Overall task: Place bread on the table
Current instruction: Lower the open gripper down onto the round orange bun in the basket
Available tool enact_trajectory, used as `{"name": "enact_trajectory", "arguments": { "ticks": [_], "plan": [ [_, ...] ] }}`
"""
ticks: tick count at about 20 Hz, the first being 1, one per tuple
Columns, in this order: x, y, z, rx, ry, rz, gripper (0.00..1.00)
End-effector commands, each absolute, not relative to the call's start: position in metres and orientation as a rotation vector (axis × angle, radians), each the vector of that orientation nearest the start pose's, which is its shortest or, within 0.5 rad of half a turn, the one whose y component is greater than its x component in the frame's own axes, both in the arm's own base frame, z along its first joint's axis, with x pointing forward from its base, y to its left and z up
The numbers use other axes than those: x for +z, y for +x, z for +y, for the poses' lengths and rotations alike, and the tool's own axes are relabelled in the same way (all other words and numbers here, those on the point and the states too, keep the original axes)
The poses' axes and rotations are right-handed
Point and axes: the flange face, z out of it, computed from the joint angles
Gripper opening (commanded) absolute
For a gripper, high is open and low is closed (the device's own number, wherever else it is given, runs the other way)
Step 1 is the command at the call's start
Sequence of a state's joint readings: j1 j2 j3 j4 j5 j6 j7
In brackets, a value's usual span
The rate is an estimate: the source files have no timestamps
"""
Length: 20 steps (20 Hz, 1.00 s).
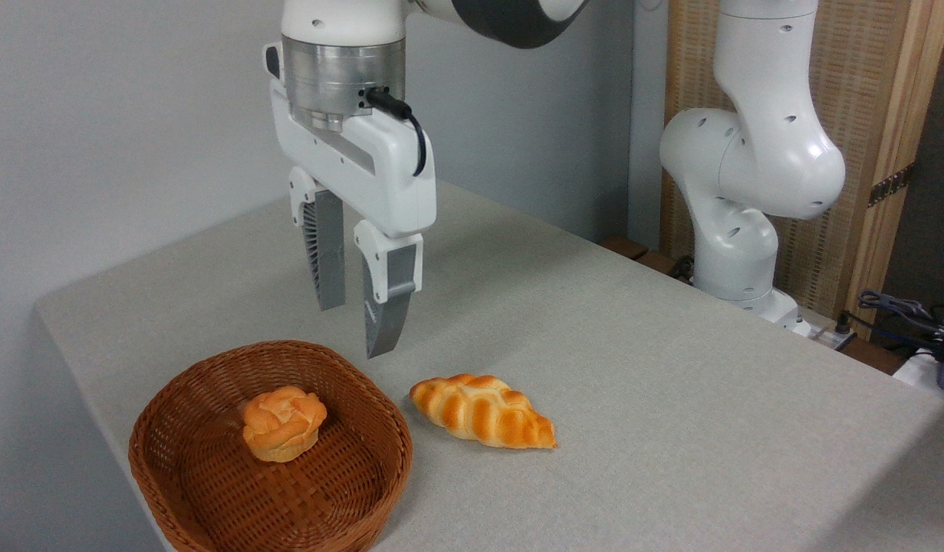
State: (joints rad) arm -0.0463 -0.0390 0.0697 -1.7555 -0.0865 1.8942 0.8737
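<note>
Basket (211,491), lower left of frame: holds bun (284,423); loaf (483,410) just right on table (671,399). Gripper (358,326) above basket's far rim, fully open, empty. Recommended: stay wide, centre over bun, descend clear of rim, close gently on sides.

A robotics lab or test room. A white robot arm (748,169) is bolted at the table's (671,383) three o'clock edge beside loose cables (901,310), with bare grey walls (96,115) from nine to twelve o'clock.
</note>
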Motion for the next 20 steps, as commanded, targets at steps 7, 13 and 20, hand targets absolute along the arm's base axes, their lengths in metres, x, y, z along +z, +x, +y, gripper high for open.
{"name": "enact_trajectory", "arguments": {
  "ticks": [7, 13, 20],
  "plan": [
    [0.545, 0.603, -0.040, -0.389, -2.814, 1.340, 1.00],
    [0.501, 0.618, -0.084, -0.320, -2.637, 1.621, 1.00],
    [0.463, 0.626, -0.107, -0.222, -2.502, 1.818, 1.00]
  ]
}}
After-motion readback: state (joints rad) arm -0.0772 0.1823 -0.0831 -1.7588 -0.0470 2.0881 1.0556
